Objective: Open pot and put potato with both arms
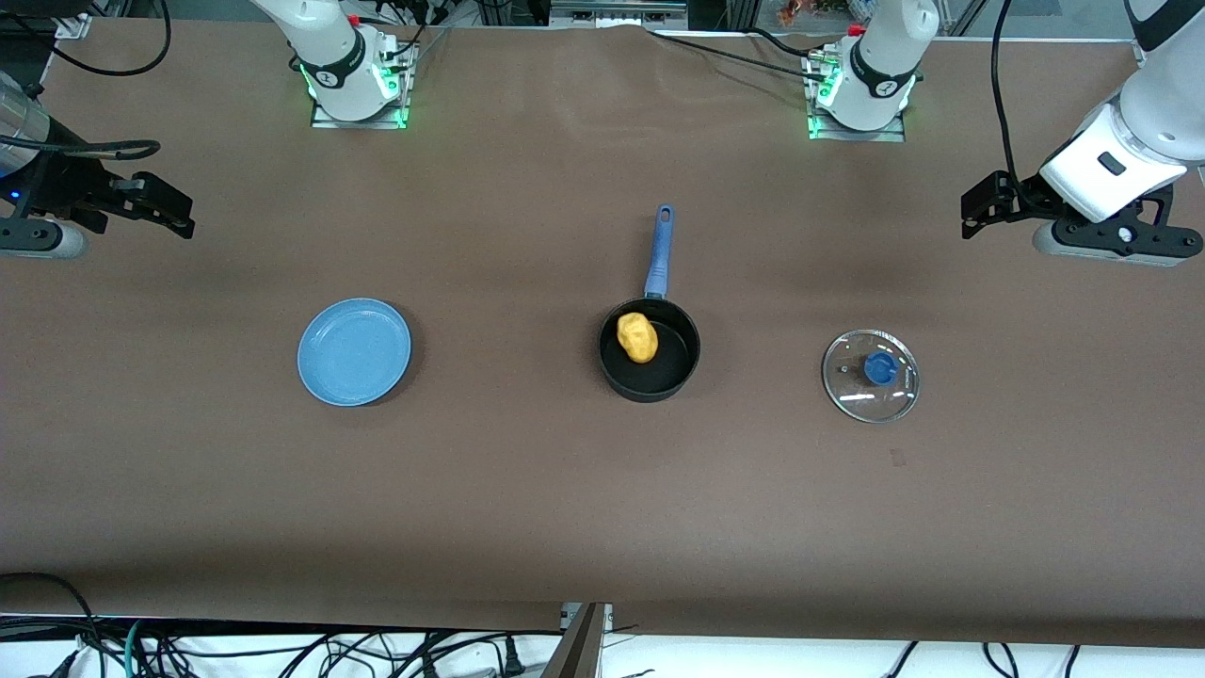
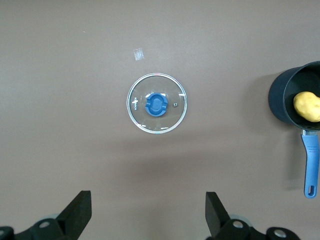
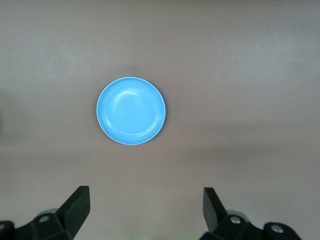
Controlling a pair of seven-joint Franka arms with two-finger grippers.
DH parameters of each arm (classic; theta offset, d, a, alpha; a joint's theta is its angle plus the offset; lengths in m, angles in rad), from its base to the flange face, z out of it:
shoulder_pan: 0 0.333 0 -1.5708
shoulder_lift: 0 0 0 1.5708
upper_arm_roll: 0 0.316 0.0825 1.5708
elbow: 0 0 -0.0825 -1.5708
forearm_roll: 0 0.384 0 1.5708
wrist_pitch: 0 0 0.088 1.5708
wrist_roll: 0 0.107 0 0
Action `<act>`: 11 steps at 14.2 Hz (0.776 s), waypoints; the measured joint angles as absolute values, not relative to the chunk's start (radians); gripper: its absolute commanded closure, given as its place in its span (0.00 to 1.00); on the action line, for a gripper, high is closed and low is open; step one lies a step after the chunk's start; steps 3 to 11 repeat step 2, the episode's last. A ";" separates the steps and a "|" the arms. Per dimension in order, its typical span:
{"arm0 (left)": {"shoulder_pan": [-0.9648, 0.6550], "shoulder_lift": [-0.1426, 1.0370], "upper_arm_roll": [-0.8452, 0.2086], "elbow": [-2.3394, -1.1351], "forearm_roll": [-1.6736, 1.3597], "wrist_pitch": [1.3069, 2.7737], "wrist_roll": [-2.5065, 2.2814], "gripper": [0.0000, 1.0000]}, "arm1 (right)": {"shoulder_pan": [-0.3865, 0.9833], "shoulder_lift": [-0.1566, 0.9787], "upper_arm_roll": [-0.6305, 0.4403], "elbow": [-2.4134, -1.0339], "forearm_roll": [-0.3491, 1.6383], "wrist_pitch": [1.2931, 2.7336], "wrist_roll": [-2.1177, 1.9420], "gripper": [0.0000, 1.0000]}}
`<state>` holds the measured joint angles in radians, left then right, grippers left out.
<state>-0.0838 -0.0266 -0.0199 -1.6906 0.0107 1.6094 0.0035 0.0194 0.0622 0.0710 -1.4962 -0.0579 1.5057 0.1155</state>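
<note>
The black pot (image 1: 650, 388) stands uncovered at the table's middle, its blue handle (image 1: 659, 252) pointing toward the robots' bases. The yellow-orange potato (image 1: 637, 337) lies inside it. The clear glass lid (image 1: 871, 375) with a blue knob lies flat on the table toward the left arm's end. My left gripper (image 1: 972, 215) is open and empty in the air at that end; the left wrist view shows the lid (image 2: 157, 103), the pot (image 2: 280, 97) and the potato (image 2: 306, 106). My right gripper (image 1: 184, 215) is open and empty at the right arm's end.
A flat light-blue plate (image 1: 354, 351) lies empty toward the right arm's end, and shows in the right wrist view (image 3: 131, 110). A small mark (image 1: 897, 458) is on the brown table cover, nearer to the front camera than the lid. Cables run along the table's edges.
</note>
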 measured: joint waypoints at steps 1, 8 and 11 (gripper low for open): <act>-0.084 -0.027 -0.020 -1.691 0.011 1.609 0.003 0.00 | 0.019 0.062 0.071 -1.496 -0.058 1.506 0.115 0.00; -0.084 -0.027 -0.020 -1.691 0.011 1.609 0.003 0.00 | 0.019 0.062 0.071 -1.496 -0.058 1.506 0.115 0.00; -0.084 -0.027 -0.020 -1.691 0.011 1.609 0.003 0.00 | 0.019 0.062 0.071 -1.496 -0.058 1.506 0.115 0.00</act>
